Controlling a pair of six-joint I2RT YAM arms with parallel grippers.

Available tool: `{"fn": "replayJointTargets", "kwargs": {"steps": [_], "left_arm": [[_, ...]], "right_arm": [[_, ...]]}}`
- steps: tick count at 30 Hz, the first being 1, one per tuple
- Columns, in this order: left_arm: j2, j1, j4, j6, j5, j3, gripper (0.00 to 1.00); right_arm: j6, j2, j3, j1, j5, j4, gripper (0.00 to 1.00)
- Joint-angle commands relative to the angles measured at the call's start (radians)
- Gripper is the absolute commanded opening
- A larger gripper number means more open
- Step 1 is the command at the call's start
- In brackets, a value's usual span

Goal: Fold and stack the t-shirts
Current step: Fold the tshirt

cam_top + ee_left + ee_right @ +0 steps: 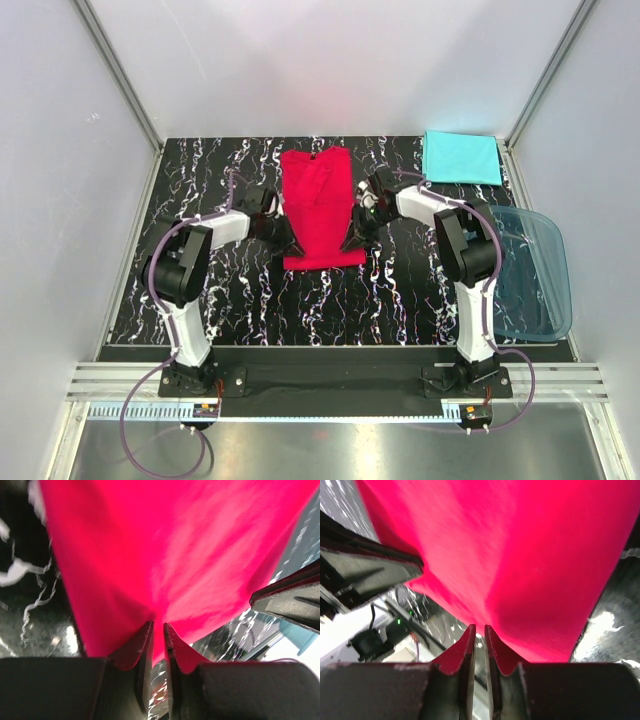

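Matt cloth red shirt, glossy marbled table (the tub is translucent plastic).

Cam layout: one fixed overhead, two wrist cams right up against the cloth.

Top external sits above and behind the arm bases and looks down and forward. At mid range it frames the whole table, the red t-shirt, the turquoise t-shirt and the tub. The left wrist cam looks out along the left gripper, very close and blurred, with red filling most of the frame and a strip of table on the left. The right wrist cam does the same along the right gripper, mirrored. All three views share the red t-shirt's near edge. Each wrist view shows a dark part at its inner side, probably the other gripper.
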Motion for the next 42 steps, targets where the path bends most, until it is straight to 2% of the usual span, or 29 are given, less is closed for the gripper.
{"fn": "replayJointTargets", "kwargs": {"steps": [1, 4, 12, 16, 19, 22, 23, 24, 28, 29, 34, 38, 40, 42], "left_arm": [[-0.053, 0.016, 0.02, 0.034, 0.021, -0.063, 0.18], [-0.073, 0.023, 0.011, 0.062, 0.002, -0.107, 0.17], [-0.12, 0.026, 0.021, 0.114, 0.002, -0.25, 0.14], [-0.236, 0.011, 0.058, 0.079, 0.025, -0.375, 0.14], [-0.35, -0.006, 0.05, 0.068, 0.022, -0.45, 0.16], [-0.501, -0.021, -0.017, 0.066, -0.046, -0.469, 0.31], [-0.534, -0.023, -0.078, 0.063, -0.073, -0.466, 0.34], [-0.566, -0.021, -0.103, 0.059, -0.093, -0.458, 0.37], [-0.704, -0.021, -0.143, -0.03, -0.136, -0.481, 0.56], [-0.718, -0.023, -0.143, -0.047, -0.133, -0.488, 0.58], [-0.821, -0.024, -0.158, -0.128, -0.175, -0.582, 0.54], [-0.856, -0.021, -0.094, -0.21, -0.18, -0.691, 0.49], [-0.879, -0.017, -0.059, -0.272, -0.176, -0.76, 0.45], [-0.901, -0.015, -0.002, -0.303, -0.173, -0.813, 0.45]], "right_arm": [[0.014, -0.041, -0.072, -0.007, -0.076, 0.062, 0.18], [0.045, -0.069, -0.181, -0.034, -0.077, 0.127, 0.17], [0.039, -0.151, -0.364, -0.073, -0.057, 0.171, 0.17], [0.048, -0.222, -0.465, -0.073, -0.053, 0.191, 0.17], [0.056, -0.321, -0.548, -0.073, -0.047, 0.192, 0.22], [0.106, -0.449, -0.637, -0.073, -0.041, 0.208, 0.47], [0.124, -0.508, -0.69, -0.074, -0.034, 0.224, 0.78], [0.147, -0.532, -0.72, -0.074, -0.033, 0.263, 0.99], [0.266, -0.555, -0.813, -0.06, -0.053, 0.38, 1.0], [0.275, -0.553, -0.827, -0.05, -0.039, 0.394, 1.0], [0.341, -0.581, -0.846, 0.044, 0.071, 0.454, 1.0], [0.379, -0.573, -0.858, 0.09, 0.156, 0.472, 0.99], [0.399, -0.566, -0.866, 0.099, 0.183, 0.491, 0.94], [0.411, -0.549, -0.872, 0.125, 0.208, 0.51, 0.78]]}}
